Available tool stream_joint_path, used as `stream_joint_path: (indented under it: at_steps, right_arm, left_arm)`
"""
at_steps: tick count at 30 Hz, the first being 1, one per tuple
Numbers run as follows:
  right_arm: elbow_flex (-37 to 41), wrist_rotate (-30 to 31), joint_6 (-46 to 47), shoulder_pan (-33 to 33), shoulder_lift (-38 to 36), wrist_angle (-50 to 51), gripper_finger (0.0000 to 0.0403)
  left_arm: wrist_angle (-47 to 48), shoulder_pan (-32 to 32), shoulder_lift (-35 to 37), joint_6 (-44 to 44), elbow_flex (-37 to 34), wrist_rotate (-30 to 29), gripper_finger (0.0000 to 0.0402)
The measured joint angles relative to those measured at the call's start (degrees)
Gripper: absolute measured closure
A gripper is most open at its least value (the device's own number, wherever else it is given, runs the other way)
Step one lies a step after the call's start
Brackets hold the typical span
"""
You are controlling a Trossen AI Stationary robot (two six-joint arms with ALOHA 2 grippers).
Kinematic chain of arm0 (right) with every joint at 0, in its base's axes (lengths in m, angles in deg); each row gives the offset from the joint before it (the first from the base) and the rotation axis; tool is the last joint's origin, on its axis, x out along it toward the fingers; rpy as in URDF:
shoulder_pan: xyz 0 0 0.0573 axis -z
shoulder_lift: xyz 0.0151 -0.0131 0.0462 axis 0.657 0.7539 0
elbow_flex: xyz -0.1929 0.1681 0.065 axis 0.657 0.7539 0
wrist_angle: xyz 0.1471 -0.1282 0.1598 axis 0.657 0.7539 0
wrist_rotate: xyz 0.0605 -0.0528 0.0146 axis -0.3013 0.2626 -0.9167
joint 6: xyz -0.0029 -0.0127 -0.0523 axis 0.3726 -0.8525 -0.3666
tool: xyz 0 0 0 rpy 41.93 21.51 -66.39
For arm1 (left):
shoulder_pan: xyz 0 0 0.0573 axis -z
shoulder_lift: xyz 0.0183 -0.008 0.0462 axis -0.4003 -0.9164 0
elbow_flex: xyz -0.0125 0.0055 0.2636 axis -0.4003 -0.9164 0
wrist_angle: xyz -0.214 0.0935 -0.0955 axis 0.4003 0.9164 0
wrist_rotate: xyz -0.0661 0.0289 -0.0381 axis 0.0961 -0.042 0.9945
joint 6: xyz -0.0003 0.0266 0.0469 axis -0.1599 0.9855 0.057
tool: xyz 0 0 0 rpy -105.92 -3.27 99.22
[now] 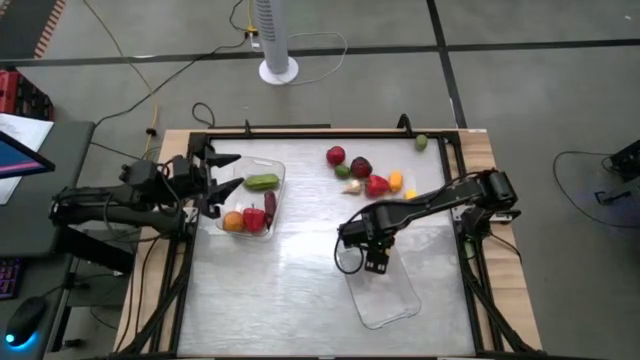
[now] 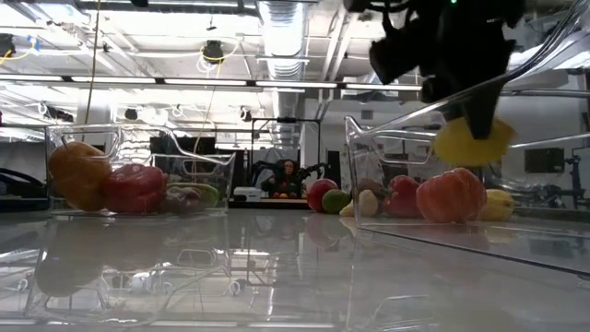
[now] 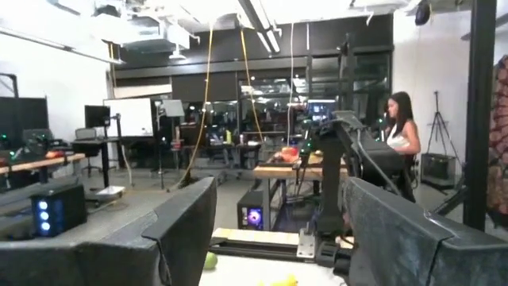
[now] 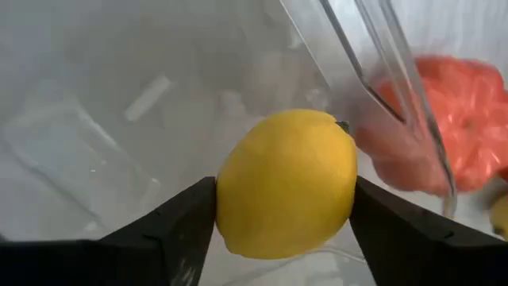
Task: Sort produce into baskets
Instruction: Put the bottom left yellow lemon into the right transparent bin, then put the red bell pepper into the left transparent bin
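We see the right tool (image 4: 282, 208) clenched on the lemon (image 4: 286, 184), hanging over the far end of the empty tray (image 1: 385, 285). Risk — released from this height, we judge the round lemon could bounce or roll over the shallow wall. The left tool (image 1: 222, 172) waits spread above the filled tray (image 1: 278, 180). Loose produce (image 1: 361, 167) lies farther back. The worktop (image 1: 290, 290) is glossy; beyond it, a lab with a person (image 3: 399, 131) standing.

yellow lemon (image 4: 286, 184) over clear basket (image 1: 385, 292)
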Motion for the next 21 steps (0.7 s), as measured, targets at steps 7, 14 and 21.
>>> stream_joint_path:
  at_steps: [7,14,21]
  right_arm:
    - [-0.04,-4.11,2.35,-0.87,-0.02,0.04,0.0023]
    - [-4.98,3.5,-0.49,-1.07,-0.09,6.4,0.0007]
    - [-5.62,15.24,-6.71,2.31,-4.56,6.81,0.0017]
  left_arm:
    - [-4.0,0.02,-3.44,-1.48,0.0,3.89,0.0136]
    - [-4.1,0.02,-3.7,-1.28,0.0,3.55,0.0136]
    - [-5.79,0.02,-3.69,2.15,0.0,0.42,0.0136]
